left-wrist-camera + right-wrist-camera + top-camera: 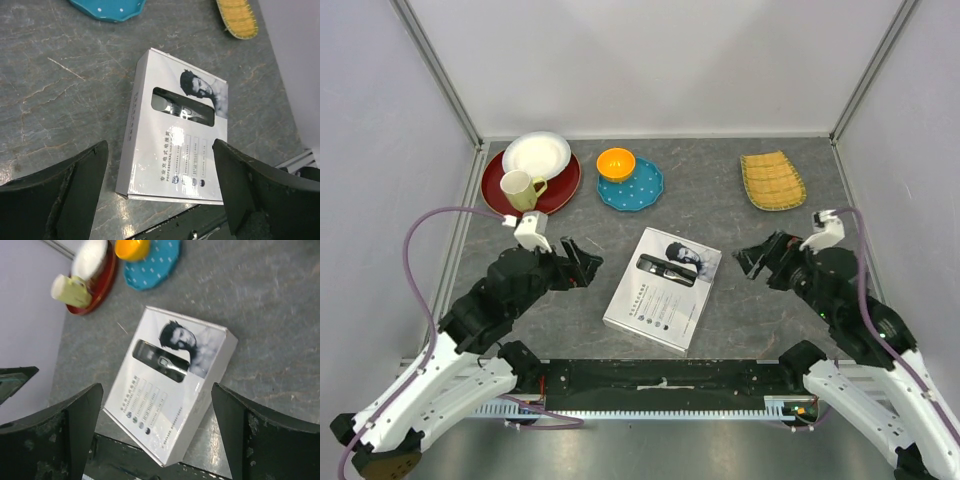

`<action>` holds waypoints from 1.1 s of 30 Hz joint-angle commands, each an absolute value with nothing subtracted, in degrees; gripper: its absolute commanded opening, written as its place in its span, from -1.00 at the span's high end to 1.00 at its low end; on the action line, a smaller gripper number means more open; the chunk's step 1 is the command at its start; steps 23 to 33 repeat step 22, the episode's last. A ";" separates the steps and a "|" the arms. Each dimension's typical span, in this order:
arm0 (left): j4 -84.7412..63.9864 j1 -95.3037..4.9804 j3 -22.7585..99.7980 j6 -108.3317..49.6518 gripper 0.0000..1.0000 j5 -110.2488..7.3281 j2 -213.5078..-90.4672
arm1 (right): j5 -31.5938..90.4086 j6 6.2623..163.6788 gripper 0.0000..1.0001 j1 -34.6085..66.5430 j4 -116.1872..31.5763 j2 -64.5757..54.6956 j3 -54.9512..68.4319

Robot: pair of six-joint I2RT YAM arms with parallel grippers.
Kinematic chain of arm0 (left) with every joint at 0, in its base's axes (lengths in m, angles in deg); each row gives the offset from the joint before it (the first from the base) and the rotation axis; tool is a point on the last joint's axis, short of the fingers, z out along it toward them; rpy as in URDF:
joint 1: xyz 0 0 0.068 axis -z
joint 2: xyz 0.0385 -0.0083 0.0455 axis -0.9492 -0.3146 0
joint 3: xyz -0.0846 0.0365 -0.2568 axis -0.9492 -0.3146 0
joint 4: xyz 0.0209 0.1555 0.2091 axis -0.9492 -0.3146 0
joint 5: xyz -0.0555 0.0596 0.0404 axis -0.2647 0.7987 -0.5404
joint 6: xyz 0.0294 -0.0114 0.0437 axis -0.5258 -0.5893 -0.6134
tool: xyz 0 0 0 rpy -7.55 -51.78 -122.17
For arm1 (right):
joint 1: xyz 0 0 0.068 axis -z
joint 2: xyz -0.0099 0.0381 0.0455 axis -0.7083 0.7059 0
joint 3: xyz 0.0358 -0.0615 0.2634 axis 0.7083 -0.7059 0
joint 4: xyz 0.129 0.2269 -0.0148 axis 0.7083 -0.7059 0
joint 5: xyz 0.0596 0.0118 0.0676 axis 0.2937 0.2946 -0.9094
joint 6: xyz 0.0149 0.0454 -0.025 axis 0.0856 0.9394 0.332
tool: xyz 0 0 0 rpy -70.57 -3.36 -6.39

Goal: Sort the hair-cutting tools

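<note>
**Q:** Where was the clipper?

**A:** I logged one clipper [665,268] inside one closed white box [655,302] at mid-table. It lay between my left claw [582,262] and right claw [752,262], both spread and empty. Grey marbled table [720,215], white walls [650,60]. Beyond were one red plate [563,188], one teal plate [642,190], one white bowl [537,155], one orange bowl [616,163], one mug [520,189] and one yellow mat [772,180].

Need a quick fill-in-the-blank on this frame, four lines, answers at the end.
1. The white box lies flat with its lid ____.
2. The mug stands on the ____ plate.
3. The ____ bowl sits on the teal plate.
4. The left pincer and right pincer are both ____, holding nothing.
Answers: closed; red; orange; open.
</note>
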State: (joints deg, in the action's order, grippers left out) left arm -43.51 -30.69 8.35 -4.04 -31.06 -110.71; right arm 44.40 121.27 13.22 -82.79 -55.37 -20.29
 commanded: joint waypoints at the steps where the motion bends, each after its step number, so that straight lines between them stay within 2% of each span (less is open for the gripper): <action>1: -51.94 -30.53 15.90 -2.33 -0.85 -31.95 -109.19 | 46.89 116.48 -0.96 13.01 -84.86 -56.31 -10.99; 15: -61.35 -30.53 31.03 -7.43 -0.92 -34.76 -106.20 | 47.07 112.70 -0.96 13.10 -87.33 -54.29 4.66; 22: -62.05 -30.53 33.94 -8.31 -0.99 -35.20 -105.59 | 45.58 112.79 -0.96 13.10 -87.24 -53.50 5.29; 33: -62.05 -30.53 33.94 -8.31 -0.99 -35.20 -105.59 | 45.58 112.79 -0.96 13.10 -87.24 -53.50 5.29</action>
